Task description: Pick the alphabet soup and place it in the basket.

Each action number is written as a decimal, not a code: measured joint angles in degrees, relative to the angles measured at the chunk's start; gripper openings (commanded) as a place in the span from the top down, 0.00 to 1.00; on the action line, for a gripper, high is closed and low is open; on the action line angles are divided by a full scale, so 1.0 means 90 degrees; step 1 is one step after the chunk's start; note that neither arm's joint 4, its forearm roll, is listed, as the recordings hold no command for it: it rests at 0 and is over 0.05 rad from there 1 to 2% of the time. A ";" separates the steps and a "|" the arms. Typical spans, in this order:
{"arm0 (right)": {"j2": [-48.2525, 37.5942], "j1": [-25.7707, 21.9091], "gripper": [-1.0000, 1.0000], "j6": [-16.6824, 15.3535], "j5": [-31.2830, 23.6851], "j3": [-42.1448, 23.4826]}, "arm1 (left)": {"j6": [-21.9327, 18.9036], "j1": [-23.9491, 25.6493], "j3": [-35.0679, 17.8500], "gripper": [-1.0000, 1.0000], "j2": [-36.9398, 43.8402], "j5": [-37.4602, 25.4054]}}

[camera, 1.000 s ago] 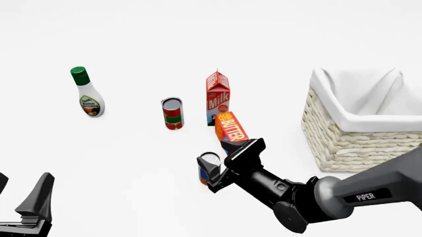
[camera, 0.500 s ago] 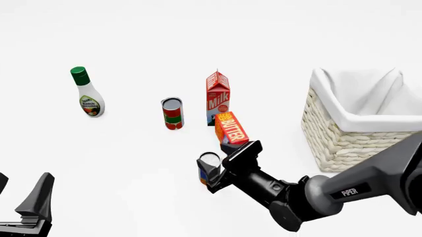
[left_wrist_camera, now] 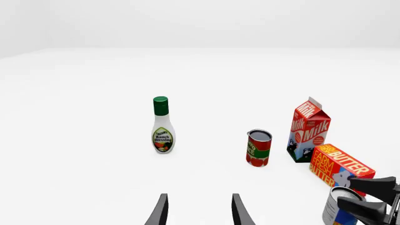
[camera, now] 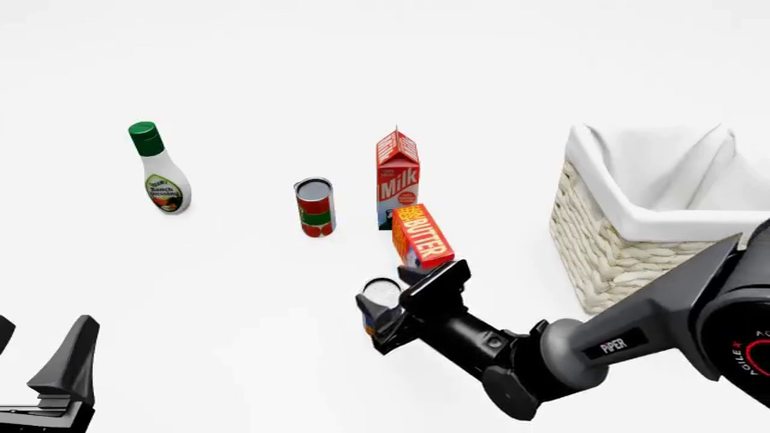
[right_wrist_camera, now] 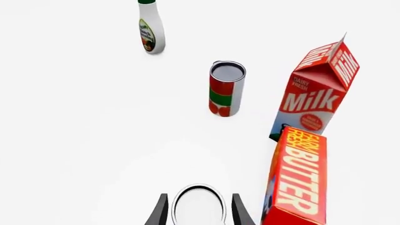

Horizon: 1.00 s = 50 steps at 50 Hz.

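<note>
The alphabet soup is a small can with a blue label and a silver-white top, standing upright in front of the butter box. My right gripper is open and low at the can, one finger on each side. In the right wrist view the can's top sits between the fingers with a thin gap each side. The can also shows in the left wrist view. The cream wicker basket with white lining stands at the right. My left gripper is open and empty at the near left.
An orange butter box lies right behind the soup, close to the right gripper. A red milk carton stands behind it. A red-and-green can stands left of the milk, and a ranch dressing bottle at the far left.
My right gripper has pushed a little forward and down, so its fingers now reach further round the soup can. The can and the left arm have not moved.
</note>
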State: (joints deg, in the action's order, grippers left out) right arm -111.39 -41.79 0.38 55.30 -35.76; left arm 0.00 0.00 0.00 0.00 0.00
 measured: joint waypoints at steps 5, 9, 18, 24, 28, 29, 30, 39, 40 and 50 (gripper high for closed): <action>-0.0084 -0.0007 0.00 0.0017 0.0004 -0.0046 | 0.0000 0.0000 0.0000 0.00 0.0000 0.0000; -0.0144 -0.0010 0.00 0.0028 0.0005 -0.0081 | 0.0000 0.0000 0.0000 0.00 0.0000 0.0000; -0.0275 -0.0012 0.00 0.0057 0.0017 -0.0150 | 0.0000 0.0000 0.0000 0.00 0.0000 0.0000; -0.0359 -0.0012 0.00 0.0078 0.0034 -0.0187 | 0.0000 0.0000 0.0000 0.00 0.0000 0.0000; -0.0419 -0.0012 0.00 0.0089 0.0050 -0.0206 | 0.0000 0.0000 0.0000 0.00 0.0000 0.0000; -0.0433 -0.0013 0.00 0.0091 0.0054 -0.0210 | 0.0000 0.0000 0.0000 0.00 0.0000 0.0000; -0.0446 -0.0013 0.00 0.0094 0.0057 -0.0214 | 0.0000 0.0000 0.0000 0.00 0.0000 0.0000; -0.0572 -0.0008 0.00 0.0107 0.0082 -0.0261 | 0.0000 0.0000 0.0000 0.00 0.0000 0.0000; -0.0588 -0.0009 0.00 0.0108 0.0085 -0.0265 | 0.0000 0.0000 0.0000 0.00 0.0000 0.0000; -0.0727 -0.0008 0.00 0.0110 0.0101 -0.0315 | 0.0000 0.0000 0.0000 0.00 0.0000 0.0000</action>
State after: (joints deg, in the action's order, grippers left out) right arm -117.93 -41.87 1.38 56.21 -38.59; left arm 0.00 0.00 0.00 0.00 0.00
